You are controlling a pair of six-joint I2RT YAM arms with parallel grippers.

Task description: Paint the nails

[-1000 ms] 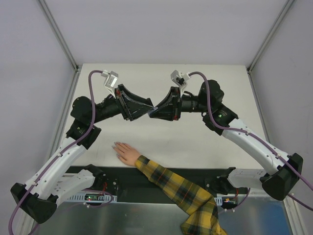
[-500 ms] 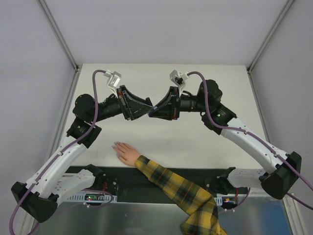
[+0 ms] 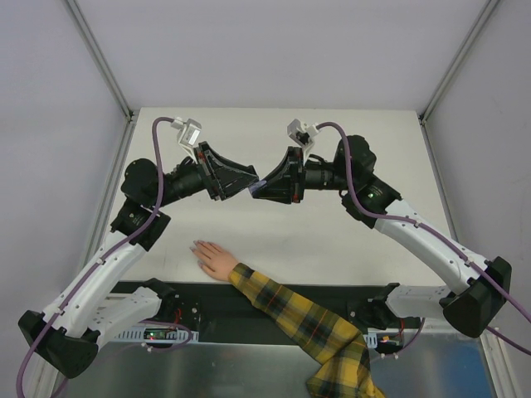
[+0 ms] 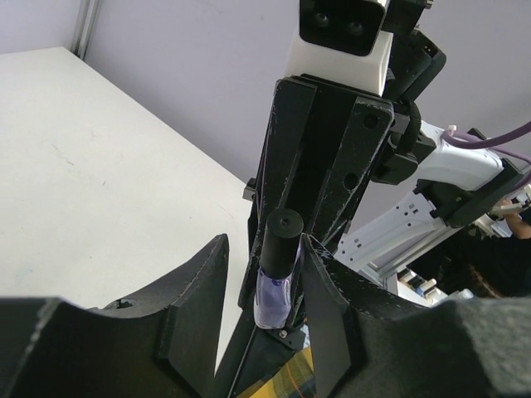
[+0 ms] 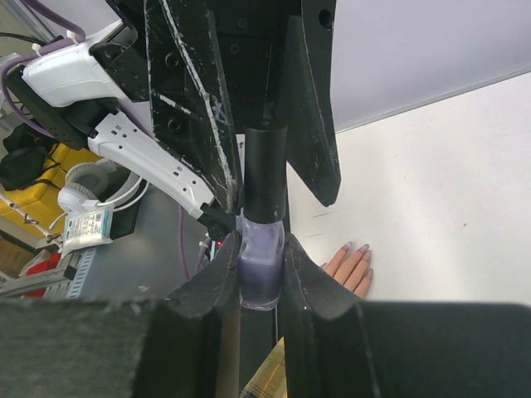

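The peach mannequin hand (image 3: 214,259) lies flat near the table's front edge in a yellow-and-black plaid sleeve (image 3: 299,319). Its pale nails (image 3: 196,245) point left and also show as nails (image 5: 362,249) in the right wrist view. High above it, my right gripper (image 5: 261,240) is shut on the small purple polish bottle (image 5: 261,265). My left gripper (image 4: 265,240) faces it tip to tip, its jaws around the black cap (image 4: 282,236). One finger (image 4: 332,298) touches the cap. A gap shows beside the other finger.
Both arms arch over the white table (image 3: 373,240) and meet at mid-air centre, left gripper (image 3: 247,184) against right gripper (image 3: 260,189). Grey walls enclose three sides. A black rail (image 3: 199,298) with the arm bases runs along the near edge.
My left jaws have narrowed around the cap. The left wrist rolled a little one way and back, and the meeting point stayed about where it was. The right gripper kept its hold on the bottle.
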